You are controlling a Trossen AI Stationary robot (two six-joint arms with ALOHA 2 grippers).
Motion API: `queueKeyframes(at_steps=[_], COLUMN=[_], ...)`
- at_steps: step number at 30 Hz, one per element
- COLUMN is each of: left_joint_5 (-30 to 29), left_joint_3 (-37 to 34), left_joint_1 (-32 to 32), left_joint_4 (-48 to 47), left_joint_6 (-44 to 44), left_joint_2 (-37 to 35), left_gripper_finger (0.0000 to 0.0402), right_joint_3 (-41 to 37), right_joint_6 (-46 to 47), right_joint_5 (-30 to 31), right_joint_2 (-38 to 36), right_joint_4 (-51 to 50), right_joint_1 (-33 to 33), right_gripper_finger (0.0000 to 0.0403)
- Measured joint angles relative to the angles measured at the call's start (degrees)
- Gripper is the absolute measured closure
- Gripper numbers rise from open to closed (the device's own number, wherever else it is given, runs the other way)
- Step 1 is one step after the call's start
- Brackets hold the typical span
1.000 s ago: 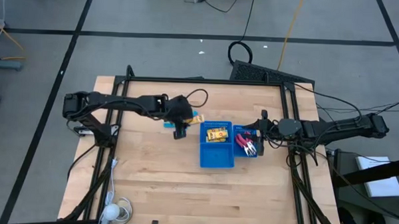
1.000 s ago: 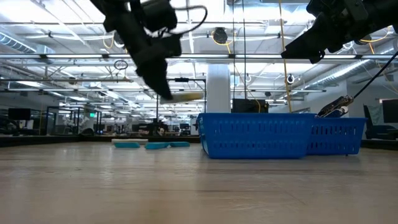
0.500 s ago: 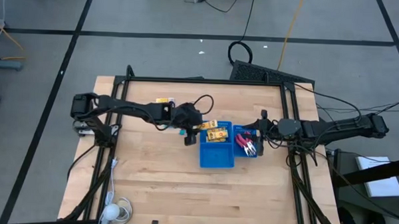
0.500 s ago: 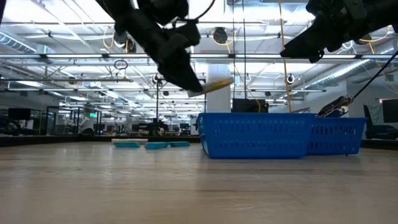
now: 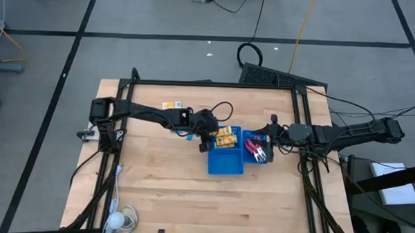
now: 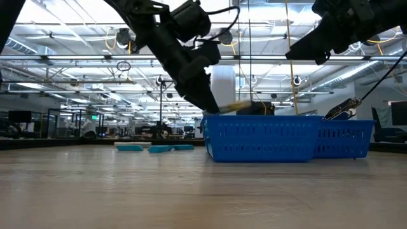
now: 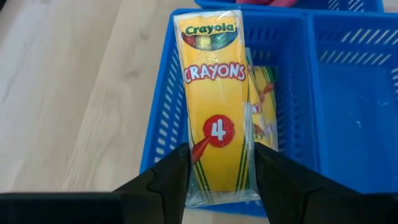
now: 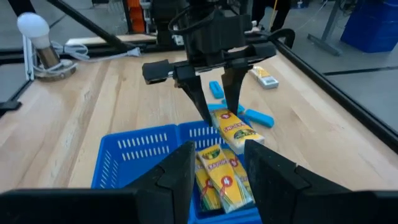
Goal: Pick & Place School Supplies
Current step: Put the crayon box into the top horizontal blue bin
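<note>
I have the left claw (image 7: 221, 168) clamped on a crayon packet (image 7: 216, 106), poised over the rim of the blue tray (image 5: 225, 165), above the compartment nearest the left arm. To finish this placement well, I judge the packet should go a little farther over that compartment and be lowered until it nearly rests on the packets already inside, then freed with the fingers drawn straight back so the rim is not caught. The right claw (image 8: 217, 165) waits over the tray's other side, its fingers apart and holding nothing. Count, as far as shown: one packet in the claw; at least two crayon packets (image 8: 219, 177) lying in the tray below it; one further packet (image 5: 170, 105) on the surface beyond the left arm from the tray; red-handled scissors (image 5: 258, 149) in the tray's right-hand compartment, number unclear; three light-blue pieces (image 6: 156, 148) on the surface beside the tray, on its left-arm side.
</note>
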Motion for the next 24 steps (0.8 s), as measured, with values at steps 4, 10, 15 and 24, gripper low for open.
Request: queueKeyframes(at_steps=[4,10,15,24], left_joint_5=[0.0,-0.6,-1.1,-5.2], left_joint_3=[0.1,0.1,0.0,4.5], left_joint_1=[0.1,0.1,0.1,0.2], left_joint_4=[0.9,2.9,2.5,-8.5], left_joint_6=[0.1,0.0,-1.2,2.6], left_joint_2=[1.5,2.2,2.3,1.5], left_gripper_finger=[0.0231,0.0227,0.019,0.012], right_joint_3=[0.0,0.0,0.0,0.0], right_joint_6=[0.0,0.0,0.0,0.0], right_joint_5=[0.0,0.0,0.0,0.0], right_joint_2=[0.0,0.0,0.0,0.0], right_joint_4=[-0.2,-0.2,-0.2,-0.2], right_joint_1=[0.0,0.0,0.0,0.0], right_gripper_finger=[0.0271,0.0271,0.0271,0.0271])
